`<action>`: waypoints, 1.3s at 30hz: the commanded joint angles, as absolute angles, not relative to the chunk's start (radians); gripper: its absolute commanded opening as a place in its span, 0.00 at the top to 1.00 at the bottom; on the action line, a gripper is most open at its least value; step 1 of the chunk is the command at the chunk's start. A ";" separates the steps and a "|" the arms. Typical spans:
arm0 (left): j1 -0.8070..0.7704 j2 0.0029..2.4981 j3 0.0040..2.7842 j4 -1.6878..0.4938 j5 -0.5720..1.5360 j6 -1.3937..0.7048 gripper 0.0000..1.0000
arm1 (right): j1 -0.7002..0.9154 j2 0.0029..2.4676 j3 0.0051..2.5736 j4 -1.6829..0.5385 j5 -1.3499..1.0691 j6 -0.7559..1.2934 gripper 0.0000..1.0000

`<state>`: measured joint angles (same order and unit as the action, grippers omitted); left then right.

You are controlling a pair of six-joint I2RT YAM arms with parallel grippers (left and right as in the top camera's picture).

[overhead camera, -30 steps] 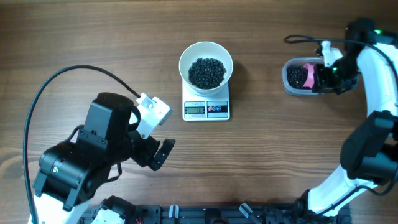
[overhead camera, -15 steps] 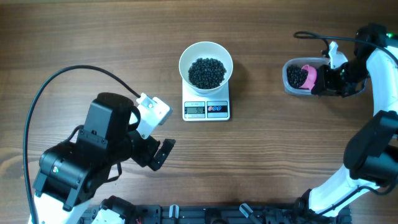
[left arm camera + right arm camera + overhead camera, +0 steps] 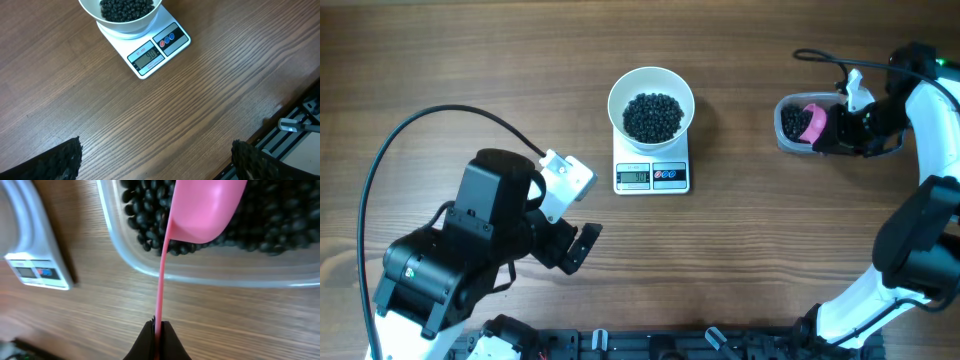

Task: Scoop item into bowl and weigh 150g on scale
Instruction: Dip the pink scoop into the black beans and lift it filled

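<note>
The white bowl [image 3: 616, 92] stands on the small white scale [image 3: 652, 177] and holds a dark heap of the item [image 3: 652, 116]. More black beans [image 3: 793, 124] lie in a clear tub [image 3: 782, 139] at the right. My right gripper [image 3: 158, 328] is shut on the thin handle of a pink scoop [image 3: 206, 209], whose cup hangs over the tub's beans [image 3: 280, 220]. My left gripper [image 3: 157, 162] is open over bare wood near the table's front edge, well short of the scale [image 3: 150, 54] and bowl [image 3: 136, 27].
A black cable [image 3: 430, 125] loops from the left arm across the left part of the table. A dark rail [image 3: 650, 343] runs along the front edge. The tub's near wall [image 3: 200, 272] stands between the scoop cup and my right fingers.
My right gripper has turned slightly with the pink scoop, which stays over the tub. The left arm, bowl and scale have not moved.
</note>
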<state>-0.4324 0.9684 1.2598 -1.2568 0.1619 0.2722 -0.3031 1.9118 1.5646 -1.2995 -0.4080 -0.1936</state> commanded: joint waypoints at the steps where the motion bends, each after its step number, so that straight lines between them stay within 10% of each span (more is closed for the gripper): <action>1: -0.427 0.963 1.270 -1.254 0.160 0.284 0.00 | -0.326 1.916 1.555 -1.328 -0.545 -0.178 0.96; 39: -0.427 0.963 1.270 -1.253 0.160 0.284 0.00 | -0.615 1.917 1.555 -1.505 -1.029 -0.449 0.95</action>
